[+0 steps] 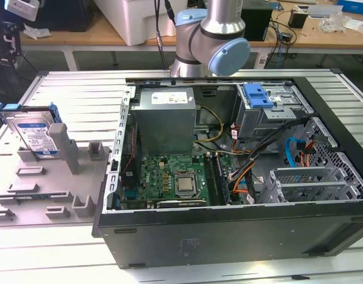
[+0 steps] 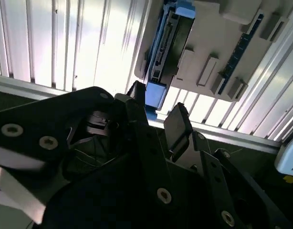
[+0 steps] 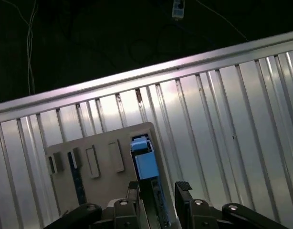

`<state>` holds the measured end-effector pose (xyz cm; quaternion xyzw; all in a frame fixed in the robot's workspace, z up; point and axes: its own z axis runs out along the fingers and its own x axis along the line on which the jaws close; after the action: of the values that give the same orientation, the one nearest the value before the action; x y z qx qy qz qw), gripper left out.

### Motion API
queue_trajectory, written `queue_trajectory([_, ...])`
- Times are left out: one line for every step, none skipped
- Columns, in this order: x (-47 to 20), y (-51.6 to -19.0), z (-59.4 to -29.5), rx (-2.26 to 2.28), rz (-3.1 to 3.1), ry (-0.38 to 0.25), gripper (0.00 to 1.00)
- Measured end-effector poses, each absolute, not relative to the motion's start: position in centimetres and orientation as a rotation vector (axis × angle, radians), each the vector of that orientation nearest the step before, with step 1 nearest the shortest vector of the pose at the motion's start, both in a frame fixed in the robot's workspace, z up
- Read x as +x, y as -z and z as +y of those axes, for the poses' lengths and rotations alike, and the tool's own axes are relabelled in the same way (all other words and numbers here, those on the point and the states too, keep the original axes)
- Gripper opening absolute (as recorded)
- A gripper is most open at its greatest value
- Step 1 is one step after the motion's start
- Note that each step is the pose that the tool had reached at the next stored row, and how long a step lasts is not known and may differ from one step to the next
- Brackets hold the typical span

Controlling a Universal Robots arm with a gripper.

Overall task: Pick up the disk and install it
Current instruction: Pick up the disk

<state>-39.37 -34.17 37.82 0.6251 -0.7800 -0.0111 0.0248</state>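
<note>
**End effector [image 3: 158,190] open, aimed at the disk [image 3: 145,164]**

The end effector is partly open and holds nothing; the disk lies beyond the fingertips, apart from them; in the first wrist view its thin edge runs in line with the gap; it stands on edge in a grey holder [image 1: 51,177] on the table [image 1: 69,89], to the exterior view's left of the open computer case [image 1: 229,236].

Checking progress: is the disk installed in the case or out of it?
Out. The disk sits propped in the grey holder, outside the case.
</note>
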Motion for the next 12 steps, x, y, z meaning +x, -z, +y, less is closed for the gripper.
queue_trajectory([-39.37,-37.81,-34.17,1.956,-2.394,0.033,0.44])
queue_trajectory([-39.38,-37.80,-34.16,1.991,-2.362,0.028,0.44])
queue_trajectory([-39.41,-37.80,-34.17,2.023,-2.331,0.023,0.44])
queue_trajectory([-39.43,-37.76,-34.16,2.049,-2.307,0.020,0.44])
queue_trajectory([-39.46,-37.72,-34.15,2.068,-2.290,0.019,0.44])
queue_trajectory([-39.52,-37.70,-34.14,2.080,-2.278,0.018,0.44])
queue_trajectory([-39.53,-37.70,-34.15,2.084,-2.273,0.017,0.44])
queue_trajectory([-39.53,-37.70,-34.15,2.085,-2.272,0.016,0.44])
queue_trajectory([-39.53,-37.70,-34.15,2.085,-2.272,0.017,0.44])
queue_trajectory([-39.53,-37.70,-34.15,2.085,-2.272,0.017,0.44])
queue_trajectory([-39.54,-37.71,-34.15,2.086,-2.272,0.017,0.44])
queue_trajectory([-39.61,-37.71,-34.14,2.087,-2.270,0.016,0.44])
